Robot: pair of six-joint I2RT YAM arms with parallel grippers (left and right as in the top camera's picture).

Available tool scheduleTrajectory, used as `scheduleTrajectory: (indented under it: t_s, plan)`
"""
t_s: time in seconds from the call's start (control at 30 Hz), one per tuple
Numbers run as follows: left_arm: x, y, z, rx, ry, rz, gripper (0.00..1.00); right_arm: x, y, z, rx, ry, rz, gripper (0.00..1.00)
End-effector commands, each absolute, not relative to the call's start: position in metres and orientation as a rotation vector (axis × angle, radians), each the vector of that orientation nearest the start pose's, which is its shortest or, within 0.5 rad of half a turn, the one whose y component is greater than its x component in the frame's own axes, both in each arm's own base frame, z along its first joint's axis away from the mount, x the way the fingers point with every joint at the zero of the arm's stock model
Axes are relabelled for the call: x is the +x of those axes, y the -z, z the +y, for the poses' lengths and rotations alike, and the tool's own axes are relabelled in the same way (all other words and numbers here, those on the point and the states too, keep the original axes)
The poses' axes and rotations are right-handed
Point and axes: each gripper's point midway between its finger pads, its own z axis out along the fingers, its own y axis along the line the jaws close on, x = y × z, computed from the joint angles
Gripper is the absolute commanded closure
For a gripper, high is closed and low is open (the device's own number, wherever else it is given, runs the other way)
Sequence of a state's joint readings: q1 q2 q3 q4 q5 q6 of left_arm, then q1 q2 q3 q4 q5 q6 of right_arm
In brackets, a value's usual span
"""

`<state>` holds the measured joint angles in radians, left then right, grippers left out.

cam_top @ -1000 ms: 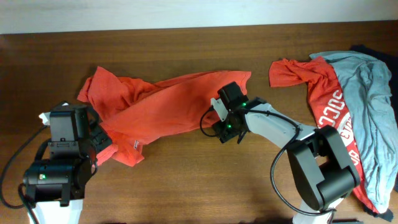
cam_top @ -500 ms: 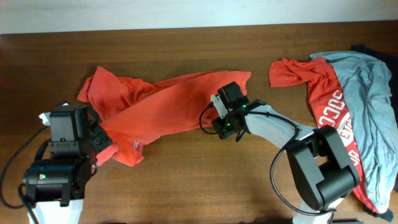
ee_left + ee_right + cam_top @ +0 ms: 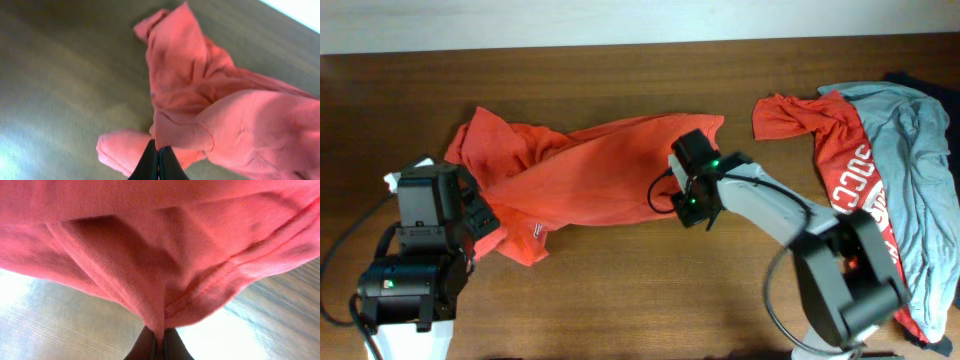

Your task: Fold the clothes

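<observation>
An orange-red T-shirt (image 3: 580,170) lies crumpled across the middle of the table. My left gripper (image 3: 492,222) is shut on a fold at the shirt's lower left edge (image 3: 172,135), its fingertips (image 3: 159,156) pinching the cloth. At the shirt's right hem my right gripper (image 3: 672,200) is shut, with a pinch of fabric (image 3: 160,315) caught between its fingers (image 3: 159,345). On the right lies a pile of more clothes: a red shirt lettered "SOCC" (image 3: 845,170) under a grey-blue shirt (image 3: 915,170).
The wooden table (image 3: 620,300) runs to a pale wall along the far edge. A dark cloth (image 3: 910,78) peeks out at the far right behind the pile. Both arm bases (image 3: 405,290) stand at the near edge.
My right gripper has shut on the shirt's right hem and shifted slightly right. The left gripper has pulled its corner of the shirt a little.
</observation>
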<state>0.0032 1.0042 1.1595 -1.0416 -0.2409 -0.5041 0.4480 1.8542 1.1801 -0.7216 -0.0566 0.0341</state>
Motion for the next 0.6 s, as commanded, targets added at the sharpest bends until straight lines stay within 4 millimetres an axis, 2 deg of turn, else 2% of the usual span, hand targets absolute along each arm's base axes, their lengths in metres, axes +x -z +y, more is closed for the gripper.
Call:
scheduleTrajectory:
  t_s: [0.0,0.03,0.07,0.1,0.13,0.2,0.27,0.33,0.37,0.43,0.5,0.53,0.57]
  plan:
    - [0.272,-0.261,0.047,-0.552,-0.143,2.292,1.0,0.366,-0.159,0.163,-0.492,-0.19,2.642,0.96]
    - [0.273,-0.262,0.047,-0.54,-0.148,2.288,1.0,0.367,-0.187,0.156,-0.473,-0.191,2.602,0.96]
    - [0.275,-0.263,0.048,-0.533,-0.151,2.282,1.0,0.365,-0.225,0.144,-0.434,-0.193,2.55,0.96]
    - [0.275,-0.264,0.049,-0.535,-0.156,2.277,1.0,0.364,-0.24,0.139,-0.416,-0.193,2.531,0.96]
    - [0.275,-0.266,0.051,-0.54,-0.171,2.268,1.0,0.358,-0.274,0.123,-0.365,-0.188,2.49,0.96]
    - [0.277,-0.273,0.054,-0.515,-0.2,2.249,1.0,0.346,-0.311,0.098,-0.293,-0.172,2.453,0.96]
    - [0.279,-0.285,0.054,-0.472,-0.214,2.229,1.0,0.337,-0.332,0.081,-0.241,-0.158,2.428,0.96]
    - [0.281,-0.307,0.054,-0.432,-0.219,2.187,1.0,0.326,-0.352,0.064,-0.187,-0.141,2.401,0.96]
    - [0.282,-0.327,0.054,-0.411,-0.218,2.143,1.0,0.316,-0.367,0.053,-0.158,-0.128,2.369,0.96]
    - [0.282,-0.353,0.054,-0.387,-0.217,2.086,1.0,0.307,-0.385,0.046,-0.151,-0.114,2.319,0.96]
    - [0.278,-0.386,0.053,-0.352,-0.21,2.018,1.0,0.293,-0.418,0.04,-0.131,-0.102,2.223,0.96]
    - [0.275,-0.406,0.045,-0.306,-0.173,1.986,1.0,0.283,-0.437,0.038,-0.127,-0.101,2.165,0.96]
    - [0.273,-0.416,0.04,-0.271,-0.145,1.969,1.0,0.277,-0.448,0.037,-0.125,-0.103,2.132,0.96]
